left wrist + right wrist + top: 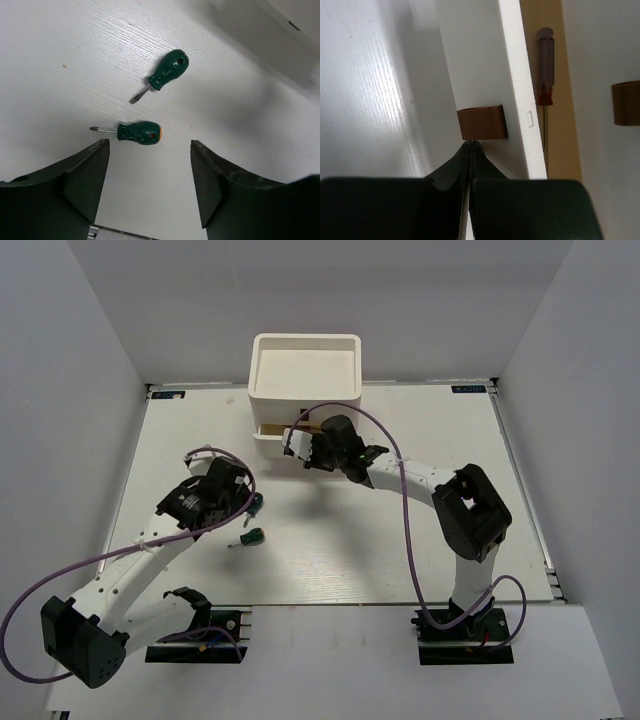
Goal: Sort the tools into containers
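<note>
Two stubby green-handled screwdrivers lie on the table: one (167,75) farther off, one with an orange butt (139,132) just ahead of my left gripper (150,144), which is open and empty above the table. In the top view they lie at the left gripper (248,505), one (250,537) in front of it, one (258,502) beside its fingers. The white organizer (305,380) stands at the back centre with its bottom drawer (270,432) pulled partly out. My right gripper (471,144) is shut and empty, its tips touching that drawer's brown tab (482,122). A slim red-blue-handled screwdriver (543,65) lies inside the drawer.
A second brown tab (626,102) shows on the drawer above. The right arm (470,505) reaches from the right across to the organizer's front. The pliers and the precision screwdriver are out of view. White walls close in the table at back and sides.
</note>
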`<state>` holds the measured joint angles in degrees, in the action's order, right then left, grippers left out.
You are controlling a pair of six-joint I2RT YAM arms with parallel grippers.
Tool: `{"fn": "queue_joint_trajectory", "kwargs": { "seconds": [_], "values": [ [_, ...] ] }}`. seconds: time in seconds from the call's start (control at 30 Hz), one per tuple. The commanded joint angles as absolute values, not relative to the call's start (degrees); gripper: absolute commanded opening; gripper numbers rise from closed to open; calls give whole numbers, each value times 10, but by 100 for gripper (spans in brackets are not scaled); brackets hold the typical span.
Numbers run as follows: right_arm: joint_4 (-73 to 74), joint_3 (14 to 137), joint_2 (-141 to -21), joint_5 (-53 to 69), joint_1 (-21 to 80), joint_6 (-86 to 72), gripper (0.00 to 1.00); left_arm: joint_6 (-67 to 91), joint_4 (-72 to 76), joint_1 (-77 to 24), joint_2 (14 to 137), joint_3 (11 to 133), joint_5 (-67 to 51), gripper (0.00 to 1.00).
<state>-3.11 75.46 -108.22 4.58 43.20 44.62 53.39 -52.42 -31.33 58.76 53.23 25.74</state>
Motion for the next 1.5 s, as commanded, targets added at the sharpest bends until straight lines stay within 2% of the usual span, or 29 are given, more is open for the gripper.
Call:
{"fn": "queue_joint_trajectory", "kwargs": {
  "seconds": [0.0,0.7,1.07,1.1,1.13,1.2,1.23,1.27,1.3,1.33,1.37,1.43,1.47],
  "values": [
    [-80,780,-1071,3,430,456,0,527,-520,-312,577,519,265,76],
    [-132,826,-1136,-77,421,467,0,506,-458,-312,628,490,259,78],
    [-125,801,-1102,-67,415,410,0,471,-388,-312,661,480,236,79],
    [-114,795,-1093,-62,414,398,0,456,-372,-312,661,480,231,76],
    [-106,787,-1059,-26,412,349,0,438,-354,-312,669,480,231,69],
    [-74,750,-1029,-6,411,307,7,377,-274,-312,675,480,208,49],
    [-62,740,-999,51,403,257,20,354,-239,-312,683,480,199,26],
    [-51,724,-976,61,396,211,25,337,-206,-312,690,473,185,18],
    [-2,722,-959,68,396,166,32,314,-151,-317,713,473,179,15],
    [29,722,-954,88,384,144,52,303,-123,-317,728,473,179,15],
    [50,722,-944,93,379,92,60,295,-99,-323,745,478,179,15],
    [110,716,-931,112,352,69,73,289,-40,-323,807,496,164,24],
    [120,691,-909,130,339,57,78,289,-28,-323,830,505,163,45]
  ]
}}
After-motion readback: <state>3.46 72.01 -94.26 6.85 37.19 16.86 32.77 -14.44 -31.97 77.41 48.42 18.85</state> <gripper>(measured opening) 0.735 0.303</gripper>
